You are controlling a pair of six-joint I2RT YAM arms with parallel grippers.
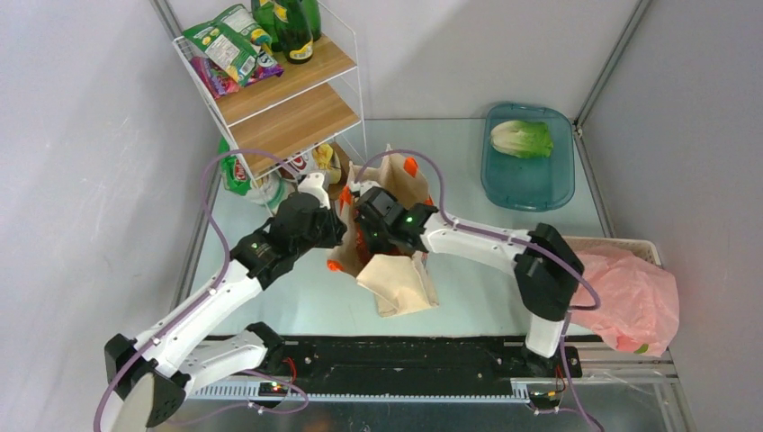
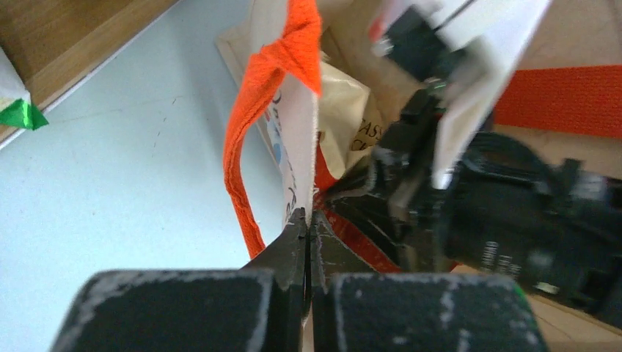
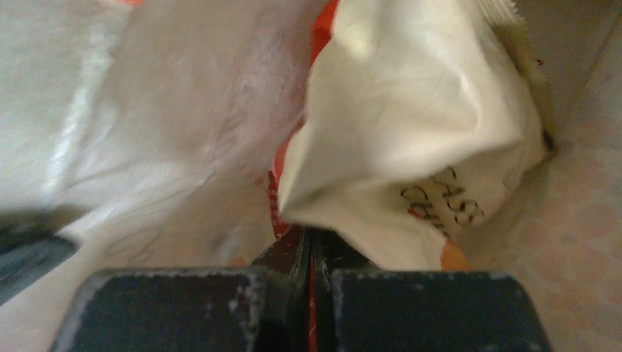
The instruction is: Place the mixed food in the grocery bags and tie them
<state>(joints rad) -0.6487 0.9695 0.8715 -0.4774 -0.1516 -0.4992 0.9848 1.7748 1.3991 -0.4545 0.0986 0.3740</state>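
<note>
The beige tote [image 1: 398, 274] with orange handles [image 1: 410, 166] lies at the table's middle between both arms. My left gripper [image 1: 335, 216] is shut on the tote's rim; in the left wrist view the cloth edge [image 2: 297, 158] and an orange handle [image 2: 253, 110] rise from the closed jaws [image 2: 309, 220]. My right gripper [image 1: 362, 236] is shut at a beige and red snack packet inside the tote [image 3: 315, 44]; its jaws [image 3: 311, 238] are pressed together by the crinkled wrapper [image 3: 411, 117]. The lettuce [image 1: 522, 138] lies in the teal tray [image 1: 540, 189]. The pink bag [image 1: 634, 301] sits at the right. No bread rolls show.
A white wire shelf [image 1: 288, 90] with wooden boards stands at the back left, holding green bottles [image 1: 292, 27] and snack packets [image 1: 225, 45]. More packets [image 1: 238, 171] lie under it. A white basket [image 1: 630, 245] sits beneath the pink bag.
</note>
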